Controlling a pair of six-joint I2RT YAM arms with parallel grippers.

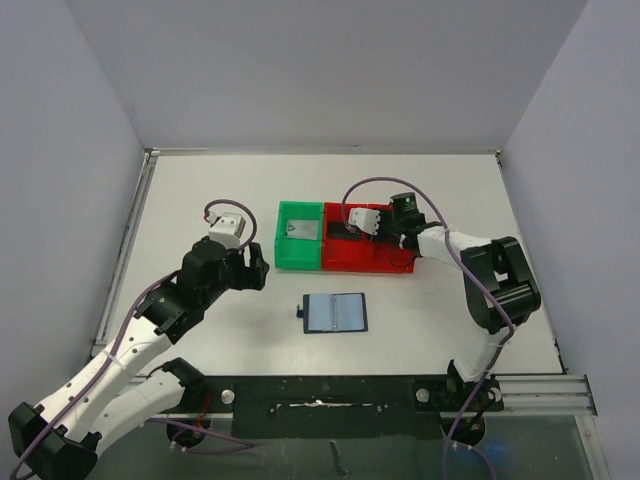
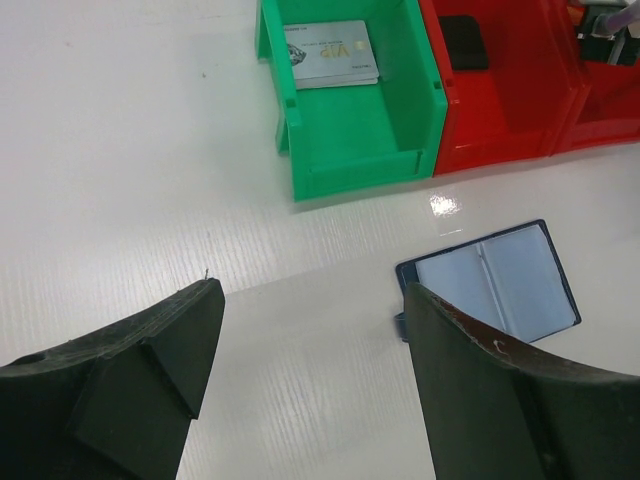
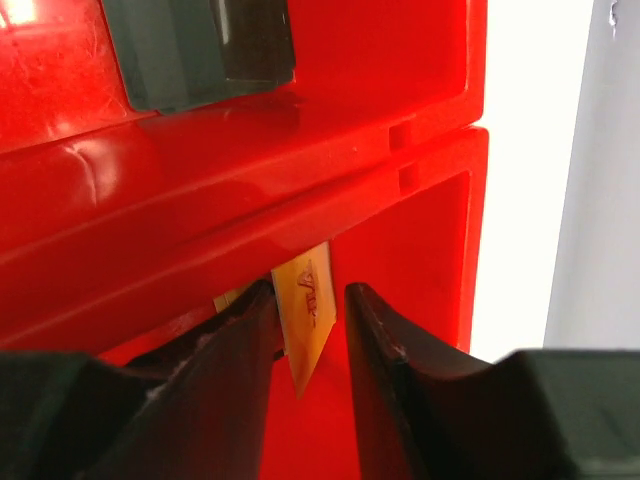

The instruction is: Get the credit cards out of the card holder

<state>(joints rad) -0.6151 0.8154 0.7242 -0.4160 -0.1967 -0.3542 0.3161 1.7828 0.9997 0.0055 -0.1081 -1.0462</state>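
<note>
Table [image 1: 200,190]: white, with walls round it.
Left gripper [image 2: 312,300]: jaws wide apart and holding nothing, above bare table at 10 o'clock from the card holder.
Right gripper [image 3: 310,290]: over the red trays, at 1 o'clock from the card holder. The jaws are slightly apart with the gold card between them.
Red trays [image 1: 385,265]: two, side by side.
Green tray [image 2: 350,170]: touching the red trays at their 9 o'clock side.
Card holder [image 1: 335,313]: lies open and flat on the table, at 6 o'clock from the trays.
Silver card [image 2: 330,52]: flat in the green tray, at its 12 o'clock end.
Black card [image 2: 463,42]: flat in the red tray beside the green one.
Gold card [image 3: 305,320]: tilted against one finger, with a gap to the other.
</note>
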